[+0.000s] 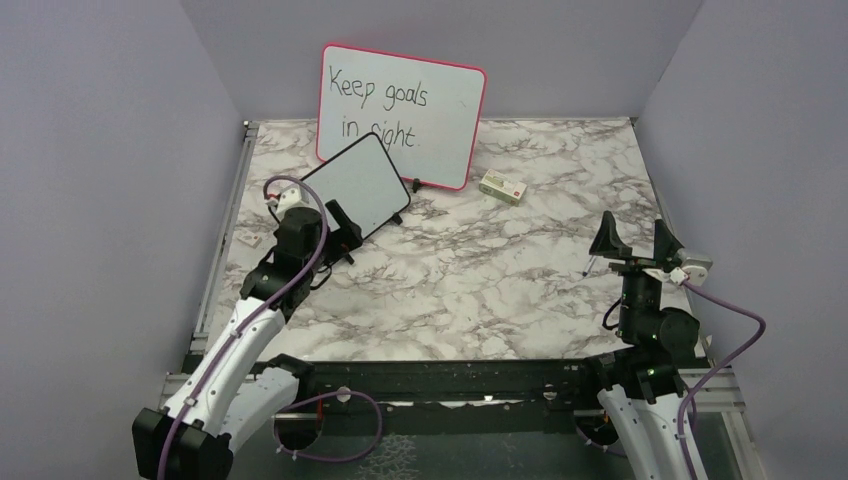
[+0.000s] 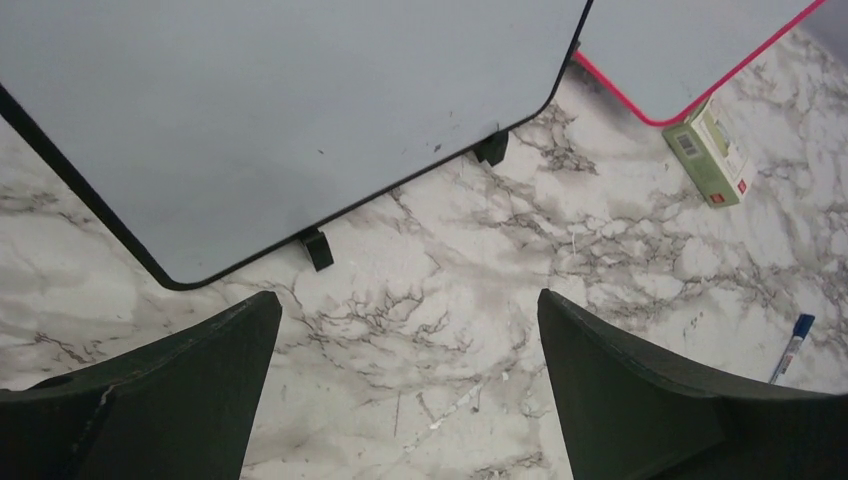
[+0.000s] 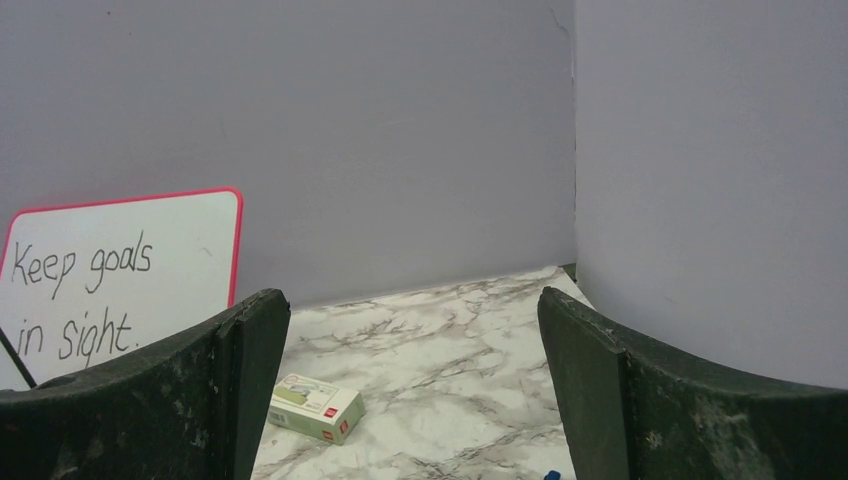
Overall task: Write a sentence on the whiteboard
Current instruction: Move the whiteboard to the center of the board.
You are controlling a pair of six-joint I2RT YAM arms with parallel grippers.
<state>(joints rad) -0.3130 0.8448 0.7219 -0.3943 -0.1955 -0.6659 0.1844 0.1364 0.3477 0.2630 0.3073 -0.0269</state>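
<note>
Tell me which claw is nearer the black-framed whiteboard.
Left. The left claw hovers open just in front of the whiteboard, not touching it; the right claw stands open far off, near the right edge of the table.

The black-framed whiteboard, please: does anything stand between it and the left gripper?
Nothing visible does: only bare marble table separates the open left gripper from the whiteboard; the box and pen lie aside.

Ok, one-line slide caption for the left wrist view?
Open left pincer hovers over the marble table before the blank black-framed whiteboard; blue-capped marker lies at right.
</note>
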